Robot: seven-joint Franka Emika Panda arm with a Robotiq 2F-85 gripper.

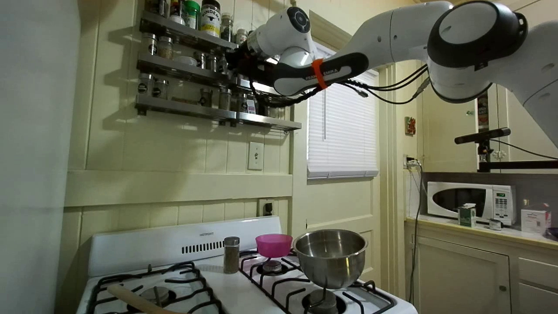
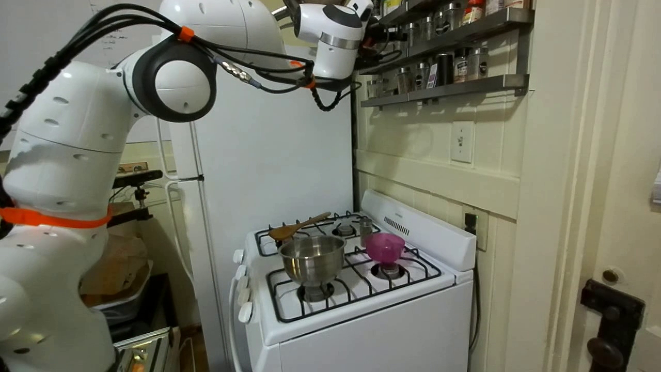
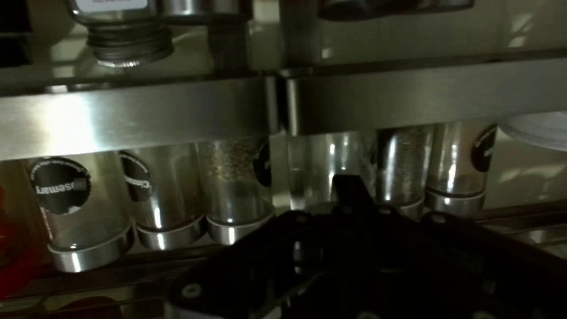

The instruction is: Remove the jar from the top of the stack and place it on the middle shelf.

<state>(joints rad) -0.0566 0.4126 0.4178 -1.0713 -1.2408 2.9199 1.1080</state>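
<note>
A single greyish-brown spice jar (image 1: 231, 258) with a dark cap stands upright on the stove; it also shows in an exterior view (image 2: 365, 235). No two-jar column shows. The middle shelf (image 1: 183, 71) is a dark metal ledge holding a row of jars. Its front rail crosses the wrist view (image 3: 421, 98), which stands upside down. My gripper (image 3: 350, 186) is at the middle shelf, near the joint between two rail pieces. Its fingers are together with nothing visible between them. A see-through jar (image 3: 316, 164) stands just beyond the fingertips, partly hidden; I cannot tell whether they touch.
More jars, such as the rosemary jar (image 3: 84, 212), stand beside my gripper. The top shelf (image 1: 187, 32) and bottom shelf (image 1: 187, 108) hold jars close above and below. A steel pot (image 1: 331, 261), pink bowl (image 1: 273, 246) and wooden spoon (image 2: 284, 231) are on the stove.
</note>
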